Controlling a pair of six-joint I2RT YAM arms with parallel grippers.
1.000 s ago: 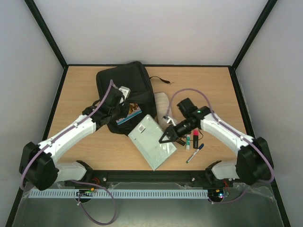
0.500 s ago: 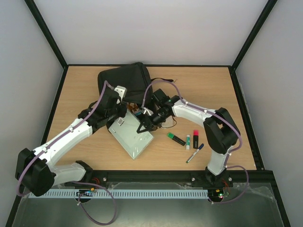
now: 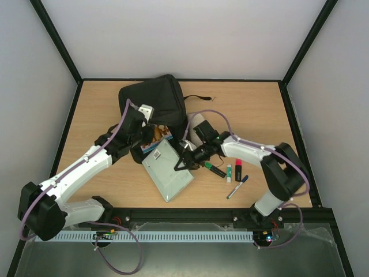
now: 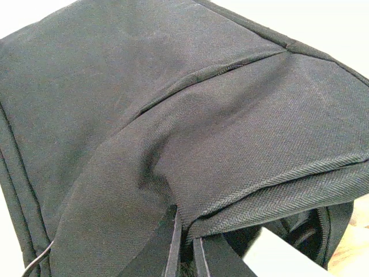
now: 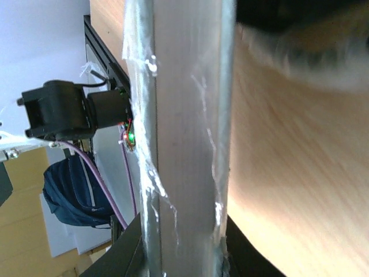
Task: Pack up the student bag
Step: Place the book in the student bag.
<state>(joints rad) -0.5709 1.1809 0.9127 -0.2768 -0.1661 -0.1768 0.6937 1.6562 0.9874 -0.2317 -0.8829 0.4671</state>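
Observation:
The black student bag (image 3: 153, 101) lies at the back left of the table; its fabric (image 4: 173, 115) fills the left wrist view. My left gripper (image 3: 143, 122) is shut on the edge of the bag's fabric, which is pinched between its fingertips (image 4: 173, 245), and holds the flap up. A colourful book (image 3: 159, 135) sticks out of the opening. My right gripper (image 3: 183, 164) is shut on a flat grey-white plastic-wrapped pack (image 3: 167, 171), tilted, with its far corner at the bag's mouth. The pack (image 5: 184, 144) stands between the right gripper's black fingers (image 5: 130, 251).
A green highlighter (image 3: 214, 169), a green-and-white marker (image 3: 229, 172), a red marker (image 3: 238, 169) and a blue pen (image 3: 237, 187) lie right of the pack. A pale pouch (image 3: 199, 122) and the bag's strap (image 3: 196, 97) lie behind the right arm.
My right gripper carried the pack left to the bag's mouth, then drew it slightly back toward the front right. My left gripper lifted the bag's flap.

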